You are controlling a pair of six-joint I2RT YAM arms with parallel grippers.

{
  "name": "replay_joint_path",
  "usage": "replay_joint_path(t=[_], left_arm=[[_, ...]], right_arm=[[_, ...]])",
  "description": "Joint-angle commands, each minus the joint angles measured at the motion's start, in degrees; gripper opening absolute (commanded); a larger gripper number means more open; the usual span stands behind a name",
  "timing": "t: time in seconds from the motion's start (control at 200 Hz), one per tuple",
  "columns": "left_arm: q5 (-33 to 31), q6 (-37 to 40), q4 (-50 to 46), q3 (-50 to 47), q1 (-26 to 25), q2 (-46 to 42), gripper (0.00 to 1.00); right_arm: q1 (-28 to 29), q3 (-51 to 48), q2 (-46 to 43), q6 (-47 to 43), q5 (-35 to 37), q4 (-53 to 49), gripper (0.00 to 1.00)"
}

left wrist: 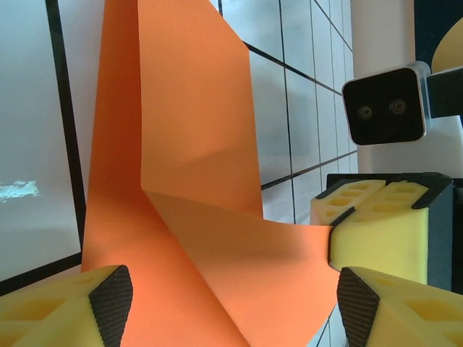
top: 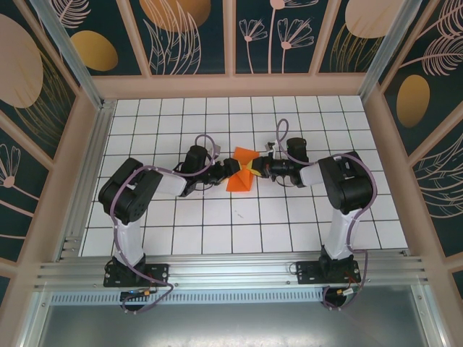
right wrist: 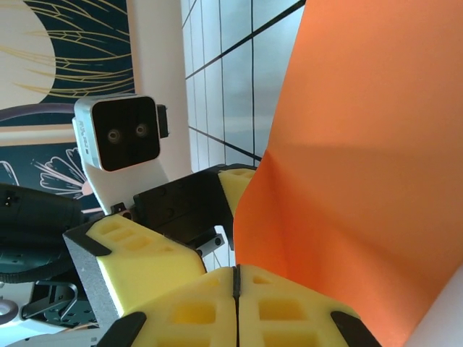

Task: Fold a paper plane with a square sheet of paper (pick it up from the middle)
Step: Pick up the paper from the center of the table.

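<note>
The square sheet of paper (top: 241, 176) is bright orange, creased and bent, and it rises off the white grid table between the two grippers. My right gripper (top: 258, 168) is shut on one edge of the sheet; its yellow fingers (left wrist: 380, 231) pinch the paper's corner. In the right wrist view the right gripper (right wrist: 235, 278) has its pads pressed together, with the sheet (right wrist: 362, 144) rising to the right. My left gripper (left wrist: 235, 311) is open, its fingers spread on either side of the sheet (left wrist: 188, 144). No paper plane shape is in view.
The white grid table (top: 181, 116) is fenced by wooden walls with patterned panels (top: 188, 36). A metal rail (top: 231, 271) runs along the near edge by the arm bases. The right wrist camera (left wrist: 383, 105) faces the left one (right wrist: 119, 134) at close range.
</note>
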Motion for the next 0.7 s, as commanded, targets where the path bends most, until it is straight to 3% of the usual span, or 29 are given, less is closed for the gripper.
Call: replay_joint_path(t=[0.0,0.345,0.5,0.696], left_arm=[[2.23,-0.15,2.51,-0.84,-0.02,-0.74,0.79],[5.51,-2.58,12.05,-2.68,-0.03,-2.76,0.85],[6.89,-4.72,20.99,-4.34,-0.03,-4.05,0.89],[7.68,-7.69,29.1,-5.99,-0.04,-5.27,0.86]], right_arm=[[-0.22,-1.1,-2.29,2.72,-2.76,5.13,0.07],[-0.09,-0.59,-4.59,8.9,-5.02,10.06,0.07],[0.43,0.03,-6.14,10.36,-5.62,9.98,0.07],[0.54,0.44,-7.3,9.97,-5.49,8.26,0.07]])
